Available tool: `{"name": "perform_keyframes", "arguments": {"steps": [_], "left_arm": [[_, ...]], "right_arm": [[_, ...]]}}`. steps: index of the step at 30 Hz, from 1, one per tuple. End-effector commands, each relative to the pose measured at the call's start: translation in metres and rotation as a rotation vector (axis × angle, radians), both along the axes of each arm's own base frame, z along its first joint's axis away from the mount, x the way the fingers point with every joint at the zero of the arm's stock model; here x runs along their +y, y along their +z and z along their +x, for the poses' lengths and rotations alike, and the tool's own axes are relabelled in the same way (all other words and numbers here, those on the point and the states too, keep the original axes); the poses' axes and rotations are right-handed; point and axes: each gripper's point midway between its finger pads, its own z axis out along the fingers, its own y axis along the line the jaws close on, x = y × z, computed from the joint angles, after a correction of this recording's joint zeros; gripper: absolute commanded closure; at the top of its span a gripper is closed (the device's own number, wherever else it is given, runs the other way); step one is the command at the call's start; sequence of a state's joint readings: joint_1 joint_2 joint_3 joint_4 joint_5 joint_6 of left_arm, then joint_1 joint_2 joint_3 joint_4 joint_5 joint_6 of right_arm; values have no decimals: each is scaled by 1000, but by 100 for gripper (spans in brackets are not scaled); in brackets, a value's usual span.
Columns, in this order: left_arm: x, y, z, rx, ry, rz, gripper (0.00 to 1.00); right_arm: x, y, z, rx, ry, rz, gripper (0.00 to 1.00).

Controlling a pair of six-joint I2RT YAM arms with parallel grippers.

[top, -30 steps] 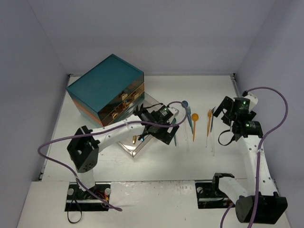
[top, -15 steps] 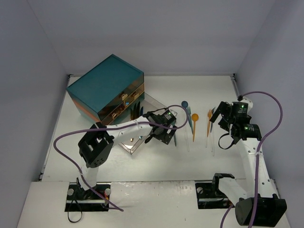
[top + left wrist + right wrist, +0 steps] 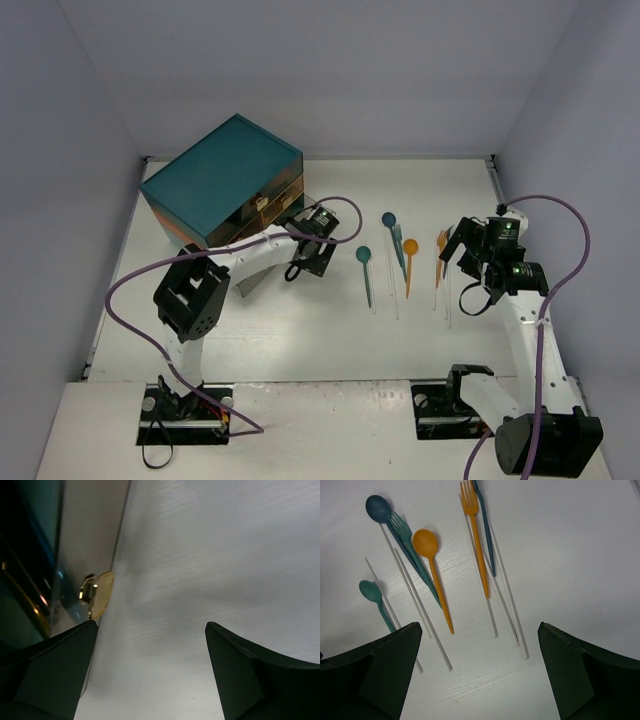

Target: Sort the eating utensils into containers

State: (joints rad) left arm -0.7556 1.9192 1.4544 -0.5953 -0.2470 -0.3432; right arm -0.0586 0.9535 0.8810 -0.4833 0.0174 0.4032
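The teal chest (image 3: 222, 178) stands at the back left. A clear drawer (image 3: 252, 279) sticks out a little at its lower front. The drawer's gold knob (image 3: 98, 594) shows in the left wrist view, just past my left finger (image 3: 55, 670). My left gripper (image 3: 304, 256) is open and empty at the drawer front, over bare table (image 3: 150, 670). The utensils lie in a row mid-table: teal spoon (image 3: 365, 270), blue spoon (image 3: 378, 508), teal fork (image 3: 407, 545), orange spoon (image 3: 432, 565), orange fork (image 3: 475, 535), a dark knife (image 3: 486, 535) and several clear ones (image 3: 507, 605). My right gripper (image 3: 480, 680) is open and empty above their handle ends.
The chest's upper orange-brown drawer fronts (image 3: 268, 205) are shut. White walls close in the table on the left, back and right. My right arm (image 3: 525, 320) runs along the right side.
My left gripper has moved left toward the chest and the pulled-out clear drawer has slid back in with it. The teal spoon now lies uncovered. The right gripper has shifted slightly.
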Motion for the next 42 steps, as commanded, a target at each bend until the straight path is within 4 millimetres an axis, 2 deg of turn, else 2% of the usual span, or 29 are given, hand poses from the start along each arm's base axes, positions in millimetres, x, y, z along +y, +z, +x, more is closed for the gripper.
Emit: {"name": "perform_keyframes", "arguments": {"steps": [1,8,18,21,24,28,32,35,39,42], "left_arm": [[50,16,40,-93,67,126,12],[69,18,63,-111,77,160,12],[88,25,71,-158,108,227,12],[90,29,72,-172,112,226,12],[81,34,69,-168,89,176,12],[53,58,56,-204,-4,136,12],[45,92,41,-230,-49,101,12],[52,119,29,-258,-53,77,12],[71,135,19,-266,-59,120,12],[84,136,16,-266,-58,156,12]], "right_arm": [[2,3,4,-20,28,0,0],[5,0,3,-14,48,7,0],[6,-3,1,-9,58,8,0],[7,-3,0,-8,62,11,0],[8,-3,0,-8,66,14,0],[8,-3,1,-9,66,12,0],[8,-4,1,-2,68,13,0],[7,-4,1,-2,67,7,0],[7,-4,1,-3,67,4,0],[7,-5,1,1,67,4,0]]}}
